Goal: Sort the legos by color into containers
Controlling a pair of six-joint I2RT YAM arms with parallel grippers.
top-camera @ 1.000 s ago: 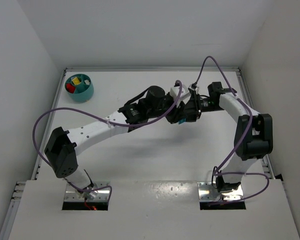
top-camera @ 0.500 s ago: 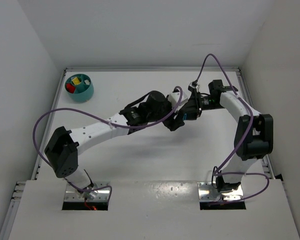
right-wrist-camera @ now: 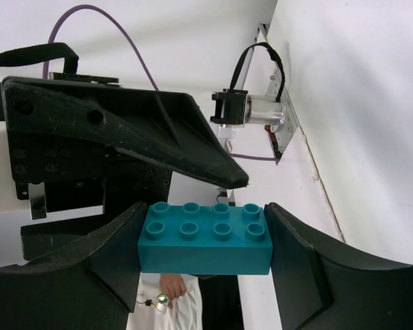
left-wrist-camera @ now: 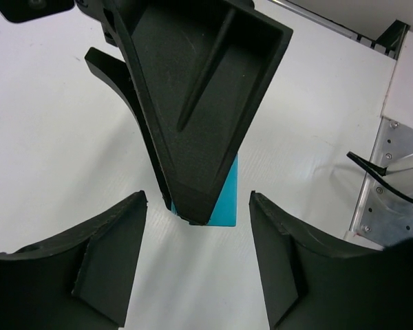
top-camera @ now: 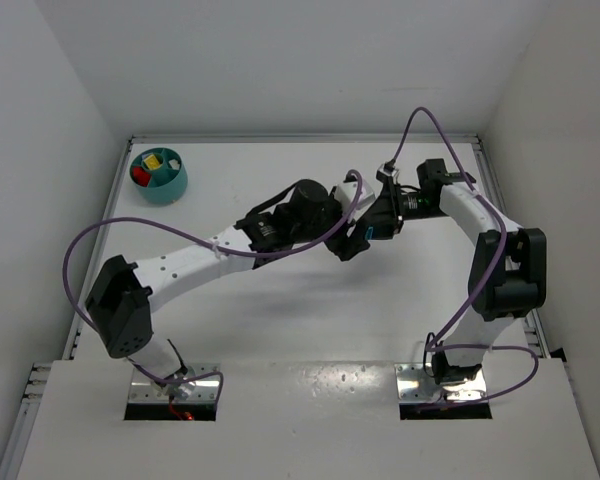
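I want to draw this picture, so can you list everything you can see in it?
cyan plastic toy brick: one, cyan, clamped in the right gripper.
round teal-blue bowl: one, teal, far-left corner of the white table.
small red brick: one, red, in the bowl.
small yellow brick: one, yellow, in the bowl.
white table: one, white, under everything.
purple cables: two, purple, looping off the arms.
left gripper: one, black, open, facing the brick.
right gripper: one, black, shut on the brick.

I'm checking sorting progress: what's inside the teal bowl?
Inside the teal bowl a yellow lego and a red lego show. Its near wall may hide more; their compartments are too small to tell.
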